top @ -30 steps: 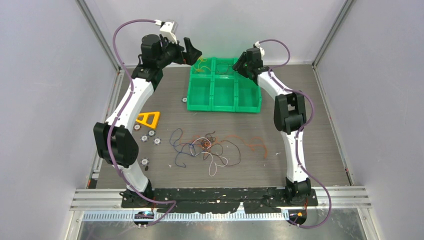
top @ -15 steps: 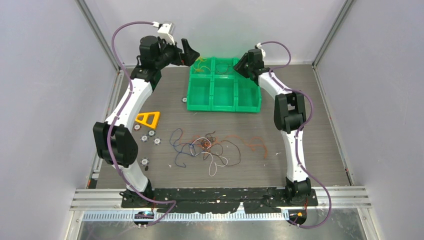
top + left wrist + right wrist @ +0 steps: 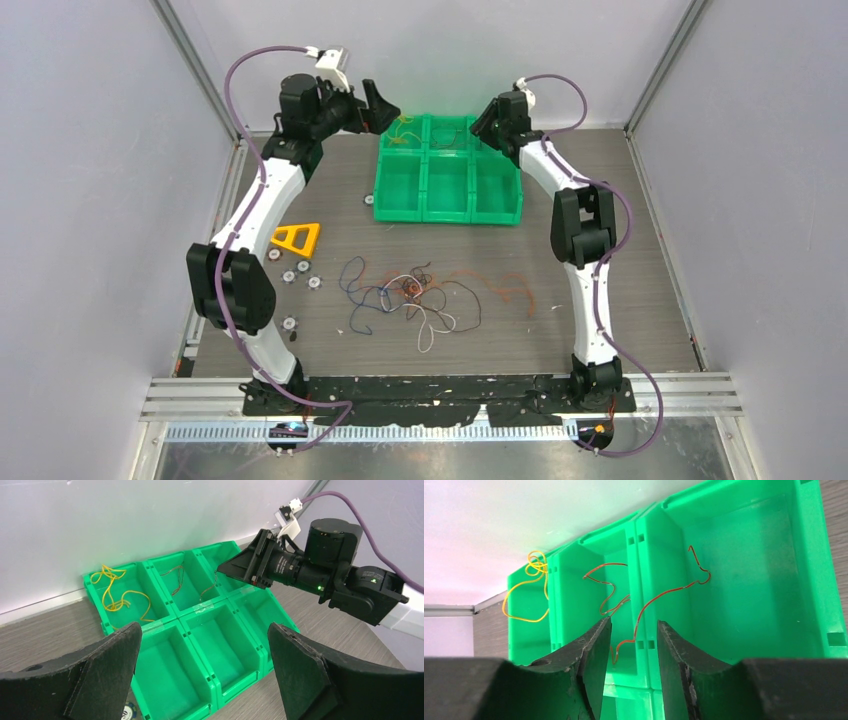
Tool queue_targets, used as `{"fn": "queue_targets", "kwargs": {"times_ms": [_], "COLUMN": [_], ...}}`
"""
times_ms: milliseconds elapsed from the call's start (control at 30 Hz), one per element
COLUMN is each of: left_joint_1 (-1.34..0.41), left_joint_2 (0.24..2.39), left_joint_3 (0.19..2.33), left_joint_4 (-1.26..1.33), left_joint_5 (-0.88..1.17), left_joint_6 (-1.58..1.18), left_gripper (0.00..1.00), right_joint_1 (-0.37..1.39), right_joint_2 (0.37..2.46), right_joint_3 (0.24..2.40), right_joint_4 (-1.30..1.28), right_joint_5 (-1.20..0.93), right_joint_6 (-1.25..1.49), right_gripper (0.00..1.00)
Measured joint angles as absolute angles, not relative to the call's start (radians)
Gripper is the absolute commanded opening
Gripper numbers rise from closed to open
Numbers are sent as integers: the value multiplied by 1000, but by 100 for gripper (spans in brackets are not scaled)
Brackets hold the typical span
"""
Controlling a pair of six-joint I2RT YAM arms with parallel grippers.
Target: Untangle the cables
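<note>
Pale walls and metal rails (image 3: 214,95) are boxing in a grey wood-grain table (image 3: 650,280). Near the left rail a yellow triangle (image 3: 296,238) is lying flat, with small discs (image 3: 298,272) scattered just beside it. The left gripper (image 3: 378,103) is hovering at the back-left corner of the bin (image 3: 446,212), jaws spread wide and gripping nothing. The cables (image 3: 415,295) are sprawling in a loose tangle mid-table, in front of the bin and apart from every edge. A yellow wire (image 3: 117,597) is sitting in the bin's back-left compartment. The right gripper (image 3: 634,624) is hanging over the back row with its jaws parted. A red wire (image 3: 664,596) is draping over a divider and running between them, unpinched. A broad strip of tabletop is separating the tangle from the right rail.
</note>
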State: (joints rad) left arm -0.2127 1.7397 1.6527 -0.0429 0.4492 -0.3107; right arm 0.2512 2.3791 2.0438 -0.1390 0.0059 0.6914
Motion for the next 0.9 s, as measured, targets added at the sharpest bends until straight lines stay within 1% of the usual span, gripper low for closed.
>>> {"fn": "queue_targets", "kwargs": {"times_ms": [567, 900], "left_joint_1": [-205, -204], "left_joint_2": [1738, 1738], "left_joint_3": [1639, 1639], "left_joint_4": [-33, -27], "left_joint_5": [450, 450], "left_joint_6": [-312, -316], "left_gripper": [99, 100], "right_joint_1": [251, 251], "right_joint_2": [2364, 2402], "right_joint_3": [2043, 2043], "right_joint_4": [-134, -110], "right_joint_5": [-43, -54], "right_joint_6": [770, 801], "right_gripper": [42, 41]}}
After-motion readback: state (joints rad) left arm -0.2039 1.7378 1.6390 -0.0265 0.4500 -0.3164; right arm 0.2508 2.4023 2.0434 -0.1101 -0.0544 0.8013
